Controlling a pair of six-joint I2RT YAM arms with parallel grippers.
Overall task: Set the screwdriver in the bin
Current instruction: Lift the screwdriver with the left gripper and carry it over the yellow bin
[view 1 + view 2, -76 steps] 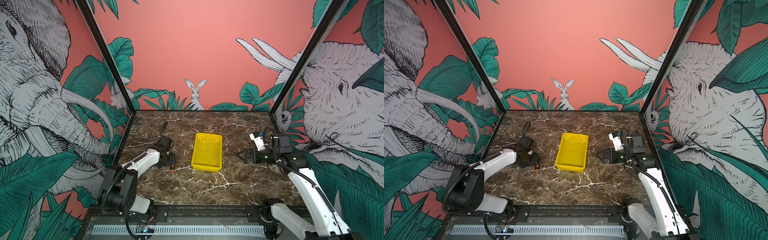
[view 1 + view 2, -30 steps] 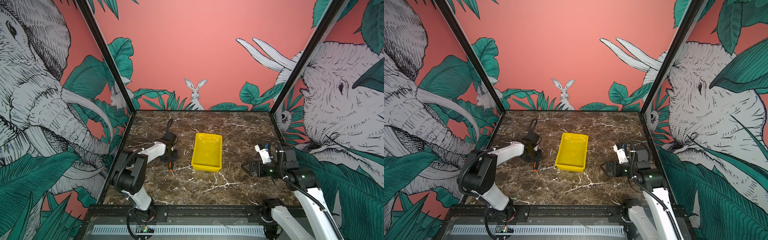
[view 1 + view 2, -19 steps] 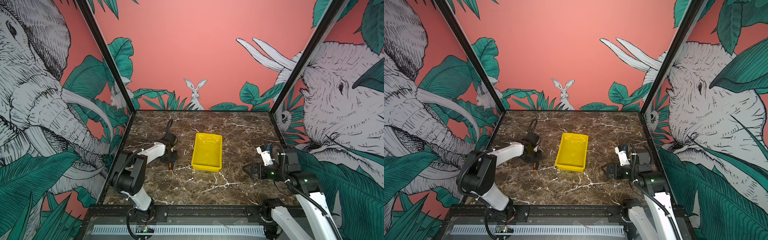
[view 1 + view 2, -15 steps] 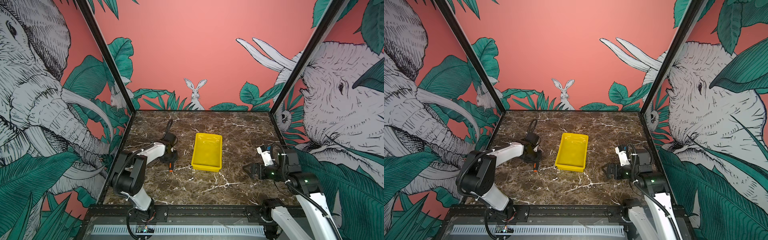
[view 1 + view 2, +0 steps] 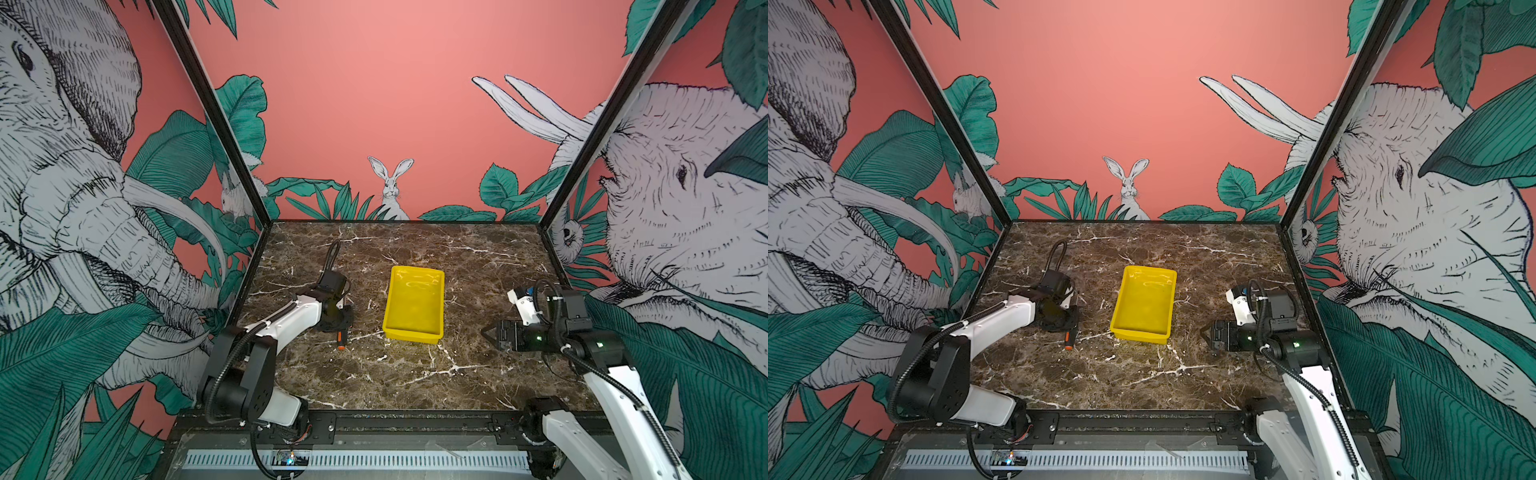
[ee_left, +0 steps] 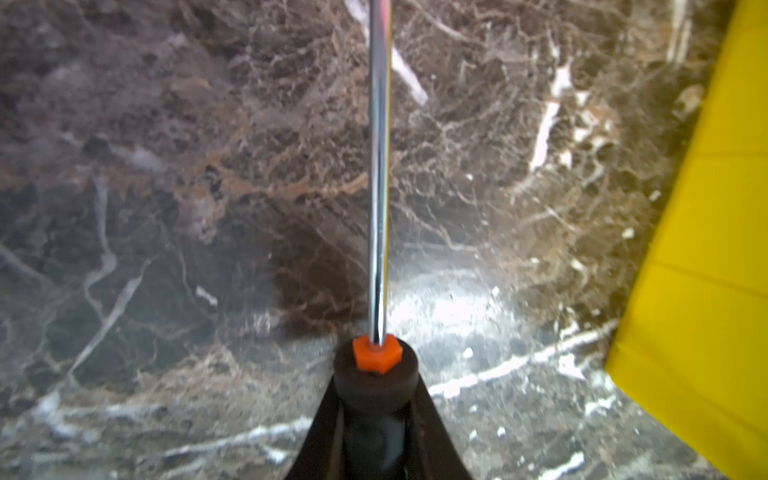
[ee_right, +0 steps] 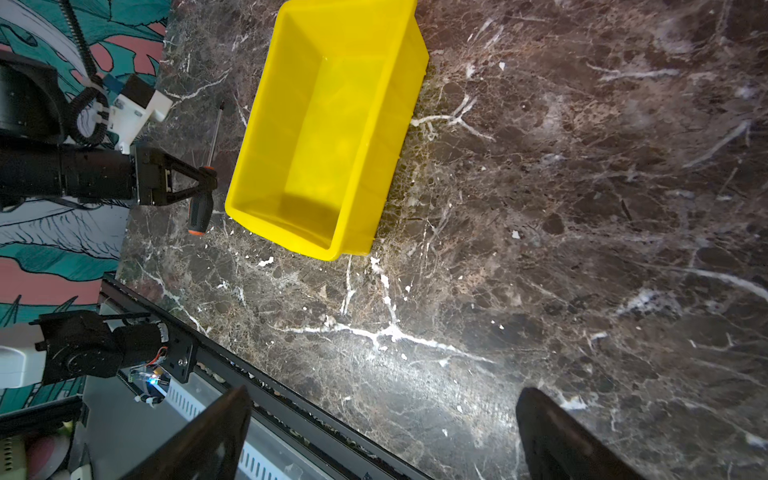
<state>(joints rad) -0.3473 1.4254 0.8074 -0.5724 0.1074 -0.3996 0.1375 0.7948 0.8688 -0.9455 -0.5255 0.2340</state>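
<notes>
My left gripper (image 5: 340, 326) is shut hard on the screwdriver (image 5: 340, 343) - in the left wrist view my two dark fingers (image 6: 322, 428) pinch the black handle just behind its orange collar, and the bright shaft runs straight out ahead of them over the table (image 5: 374, 374). The screwdriver sits just left of the bin (image 5: 412, 333), outside it and apart from its wall, roughly in line with the bin's long side. Its shaft points toward the back wall and its orange butt toward the front rail. I cannot tell whether it rests on the table or hangs just above it. The bin stands near the middle of the table, with nothing in it. My right gripper (image 5: 487, 332) is well off to the right, low over the table with its tips toward the bin - its jaws stand wide apart with nothing between them.
</notes>
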